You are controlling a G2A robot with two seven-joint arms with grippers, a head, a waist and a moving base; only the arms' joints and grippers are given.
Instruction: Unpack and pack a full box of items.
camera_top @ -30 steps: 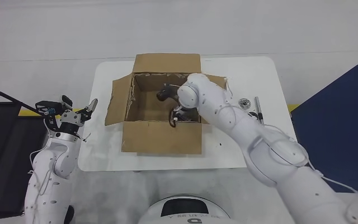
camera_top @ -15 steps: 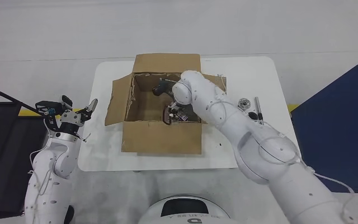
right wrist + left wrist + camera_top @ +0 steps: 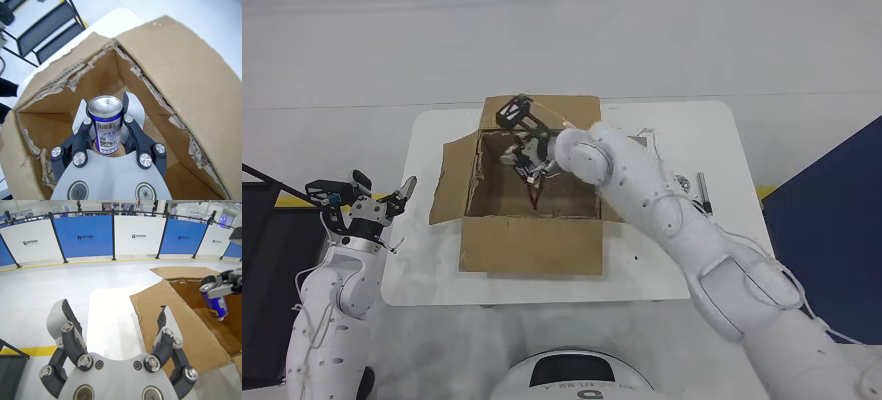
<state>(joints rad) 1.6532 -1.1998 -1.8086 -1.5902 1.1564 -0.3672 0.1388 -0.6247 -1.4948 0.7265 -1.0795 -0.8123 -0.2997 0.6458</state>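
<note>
Holding a can (image 3: 105, 121) tilted, base up, over the open box (image 3: 170, 66).
Nearest the robot, the left gripper (image 3: 113, 306) hangs wide apart and empty beside the table's (image 3: 682, 130) left edge, well apart from the can. Farther in, the right gripper (image 3: 105, 105) clamps the can's sides, its long axis running back along the fingers, cap end pointing down and back toward the palm.

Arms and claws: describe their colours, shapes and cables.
The left arm and right arm are glossy white, built of rounded segments, with thin cables running along the shells. The left claw and right claw match: curved white fingers lined with black ribbed pads, dark linkages, silver screws and a white base plate.
</note>
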